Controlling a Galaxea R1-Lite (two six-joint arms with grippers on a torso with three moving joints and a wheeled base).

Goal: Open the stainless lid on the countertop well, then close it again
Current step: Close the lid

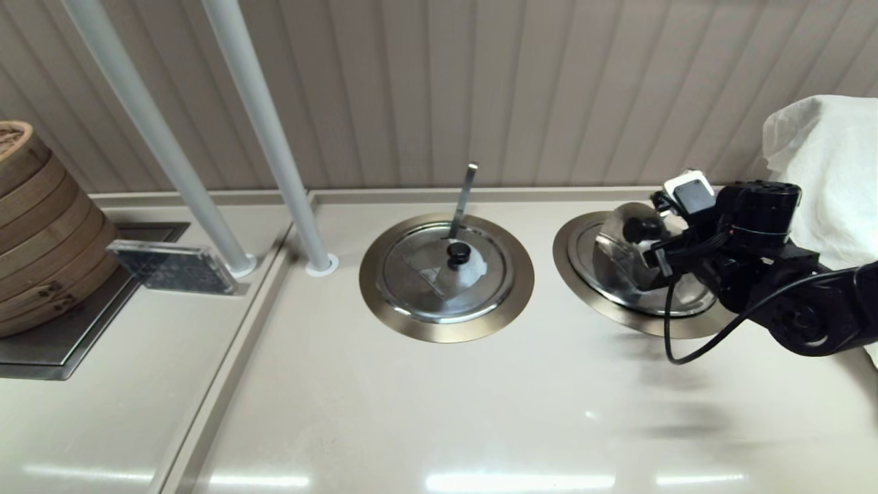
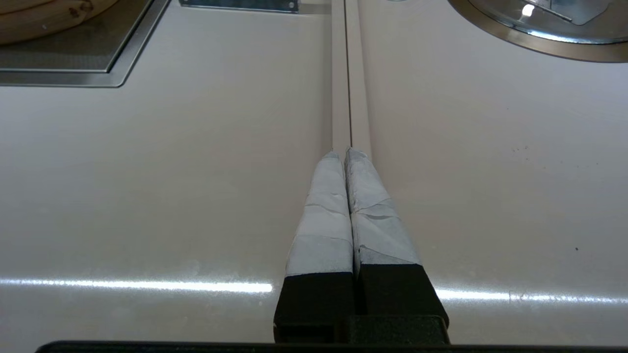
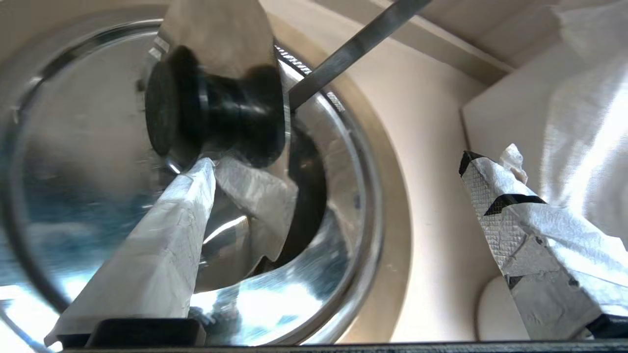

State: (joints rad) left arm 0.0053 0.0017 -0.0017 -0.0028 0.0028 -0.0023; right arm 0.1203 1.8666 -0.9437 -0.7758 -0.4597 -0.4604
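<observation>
The stainless lid (image 1: 621,250) is tilted up off the countertop well (image 1: 573,264) at the right of the counter, its knob side facing the robot's left and its black knob (image 1: 634,228) pointing the same way. In the right wrist view the lid (image 3: 88,162) fills most of the frame, the knob (image 3: 206,108) sideways, and a flat steel utensil handle (image 3: 353,49) slants up from the lid's edge. One taped finger (image 3: 162,245) touches the lid just below the knob; the other finger (image 3: 530,235) stands well apart, out beside the well's bronze-steel ring (image 3: 397,220), so the jaws are spread wide and grip nothing. Inside the ring a dark gap shows behind the raised lid.

The counter (image 1: 425,412) is a glossy cream surface with a ribbed beige wall (image 1: 480,82) behind it. A white cloth (image 1: 830,178) lies at the far right. Left of the well sits the twin lid (image 1: 446,271), flat in its own ring (image 1: 391,309), with a near-upright handle (image 1: 465,195). 2 grey poles (image 1: 274,151) rise from the counter further left, beside a stack of bamboo steamers (image 1: 41,233) on a recessed tray (image 1: 62,343).

The left gripper (image 2: 346,154) hovers over a seam (image 2: 349,73) in the counter, its 2 taped fingers (image 2: 324,220) pressed together on nothing.
</observation>
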